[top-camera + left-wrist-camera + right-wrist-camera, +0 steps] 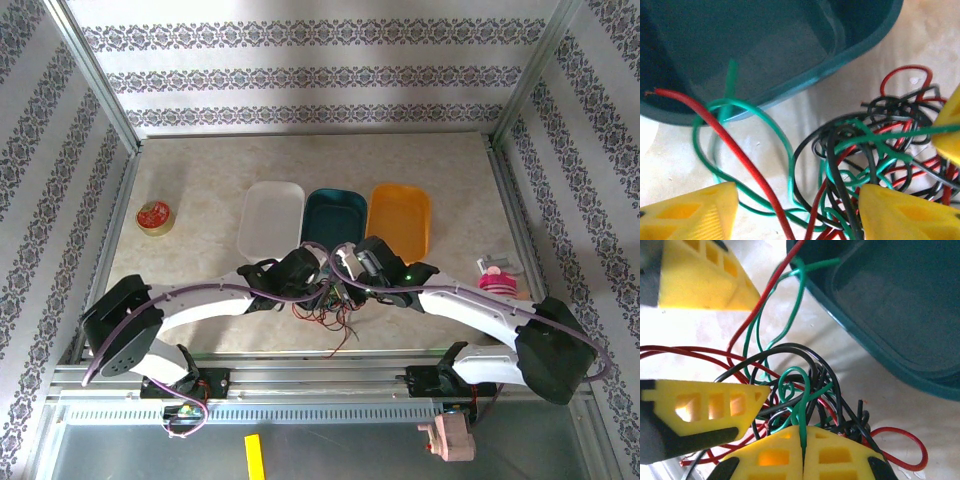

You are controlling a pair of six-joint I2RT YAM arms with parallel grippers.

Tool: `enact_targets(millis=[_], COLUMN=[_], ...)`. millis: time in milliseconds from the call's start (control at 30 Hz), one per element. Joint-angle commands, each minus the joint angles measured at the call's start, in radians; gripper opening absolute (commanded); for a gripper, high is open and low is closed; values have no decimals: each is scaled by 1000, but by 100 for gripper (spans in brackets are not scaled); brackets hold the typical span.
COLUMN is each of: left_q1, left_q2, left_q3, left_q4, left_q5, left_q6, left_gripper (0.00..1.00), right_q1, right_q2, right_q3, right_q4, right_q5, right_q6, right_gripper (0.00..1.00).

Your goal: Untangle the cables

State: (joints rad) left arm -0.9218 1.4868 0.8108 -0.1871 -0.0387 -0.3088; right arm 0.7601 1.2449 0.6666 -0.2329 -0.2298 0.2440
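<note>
On the beige table [200,180], the left arm [190,300] and the right arm [480,305] reach in from the near edge and meet at centre. Beyond them three trays sit in a row: a white tray [271,215], a teal tray [335,215] and an orange tray [400,215].

The cables [325,312] lie on the table as one knotted heap, just beside the near wall of the teal tray. From above, the heap reads as a small clump with loose ends trailing toward the near edge, and single strands cannot be told apart. The wrist views resolve red, green and black strands.

In the left wrist view, the left gripper [799,192] has its fingers well apart, with part of the heap between them. A red cable [740,155] runs diagonally, its cut end up against the tray wall.

In the right wrist view, the right gripper [803,432] has its fingers pressed together, pinching a green cable [801,415]. This cable rises straight from the fingertips into a small loop.
</note>
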Motion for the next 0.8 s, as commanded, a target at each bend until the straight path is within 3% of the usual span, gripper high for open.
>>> enact_targets(millis=[0, 133, 367, 533, 767], left_q1=[-19, -18, -18, -18, -17], left_q2=[33, 66, 102, 130, 127], left_q3=[30, 42, 36, 37, 29], left_q4=[12, 3, -7, -32, -61], left_q5=[16, 10, -40, -100, -179], left_q6=[11, 11, 0, -29, -51], left_gripper=[48, 26, 0, 0, 0], right_q1=[-28, -67, -181, -280, -403], right_q2=[-33, -95, -241, -350, -491], right_q3=[8, -16, -78, -121, -196], right_q4=[53, 75, 126, 151, 180], right_q5=[-63, -107, -181, -152, 7], right_q6=[29, 58, 135, 186, 271], right_gripper=[0, 0, 0, 0, 0])
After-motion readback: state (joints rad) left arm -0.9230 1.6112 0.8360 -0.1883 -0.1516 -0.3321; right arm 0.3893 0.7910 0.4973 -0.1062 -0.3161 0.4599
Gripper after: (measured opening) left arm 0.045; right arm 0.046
